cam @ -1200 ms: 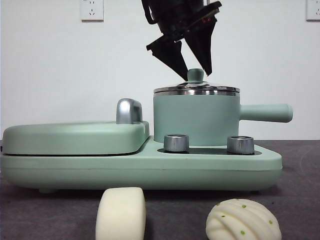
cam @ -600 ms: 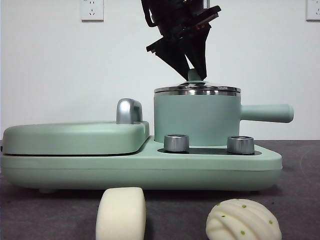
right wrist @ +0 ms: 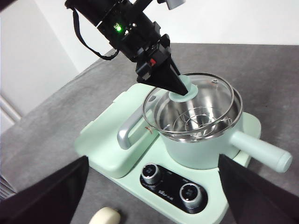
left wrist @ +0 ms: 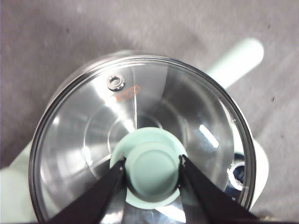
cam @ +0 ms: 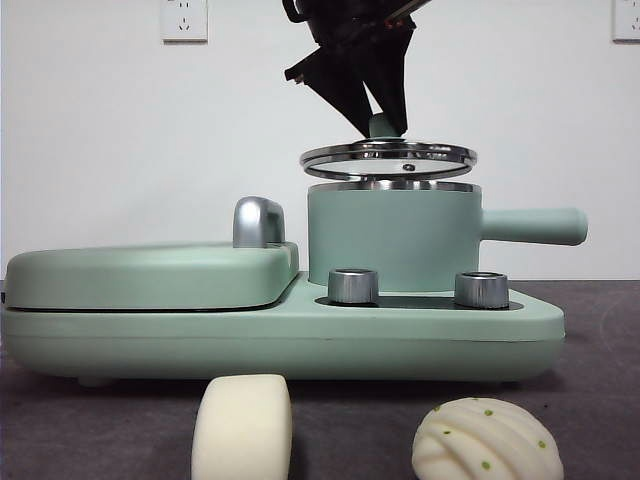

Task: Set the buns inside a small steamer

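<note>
The left gripper (cam: 378, 118), clamped on the lid's knob (left wrist: 153, 169), holds the lid (cam: 388, 158) directly above the small steamer (cam: 392, 238) (handle (cam: 532, 226) pointing sideways), while the right gripper (right wrist: 149, 196) waits wide open and empty.

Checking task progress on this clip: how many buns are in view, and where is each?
2. The smooth bun and the ridged bun both lie on the table in front of the appliance, smooth one left in the front view. None visible inside the small steamer.

we see the small steamer (cam: 393, 235) level from the front, its lid (left wrist: 140, 140) from directly above, and both from high with the right wrist view
</note>
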Tool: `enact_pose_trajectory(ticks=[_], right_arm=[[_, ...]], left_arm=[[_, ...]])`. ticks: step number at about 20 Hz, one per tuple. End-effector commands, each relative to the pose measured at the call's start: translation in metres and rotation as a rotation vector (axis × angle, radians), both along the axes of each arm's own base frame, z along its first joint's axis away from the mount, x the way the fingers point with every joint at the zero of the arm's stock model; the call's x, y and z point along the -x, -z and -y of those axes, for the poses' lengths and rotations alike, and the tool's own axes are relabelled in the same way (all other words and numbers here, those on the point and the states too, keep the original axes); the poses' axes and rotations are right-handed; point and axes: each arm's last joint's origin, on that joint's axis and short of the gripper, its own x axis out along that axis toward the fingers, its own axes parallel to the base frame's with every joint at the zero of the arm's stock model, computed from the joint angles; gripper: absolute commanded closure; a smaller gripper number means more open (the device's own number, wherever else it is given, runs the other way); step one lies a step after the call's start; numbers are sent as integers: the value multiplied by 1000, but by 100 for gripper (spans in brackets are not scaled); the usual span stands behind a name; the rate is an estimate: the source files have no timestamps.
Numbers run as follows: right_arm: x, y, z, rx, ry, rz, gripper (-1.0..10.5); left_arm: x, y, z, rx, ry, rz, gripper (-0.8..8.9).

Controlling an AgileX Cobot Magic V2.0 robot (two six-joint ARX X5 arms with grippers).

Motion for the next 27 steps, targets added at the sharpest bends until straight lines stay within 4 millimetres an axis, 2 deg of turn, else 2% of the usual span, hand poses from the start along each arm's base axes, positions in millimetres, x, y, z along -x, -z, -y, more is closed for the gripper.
enact_pose_trajectory(ticks=[1,6,10,14,20,24,27], right_arm=[[-1,-5,-1,-54,-16,-40,505],[-16,1,-12,-131,-117,-228,505],[-32,0,-35,-111,-210,-346,505],[-48,4,-79,2,-271,-454,505],[-58,30,-171,313,-311,-628,506],[-60,69,-222,514,-270,-709,506],[-62,105,-246,629,-276,-779,506]], left_arm=[[8,-30,-13,33,-34,79,760],[10,-62,-54,64,-109,125,798],[4,-81,-92,89,-198,168,798],[-8,-89,-129,93,-295,189,798],[-25,-89,-172,81,-415,194,798],[-30,-88,-189,71,-462,187,798],[-32,-88,-196,71,-480,188,798]])
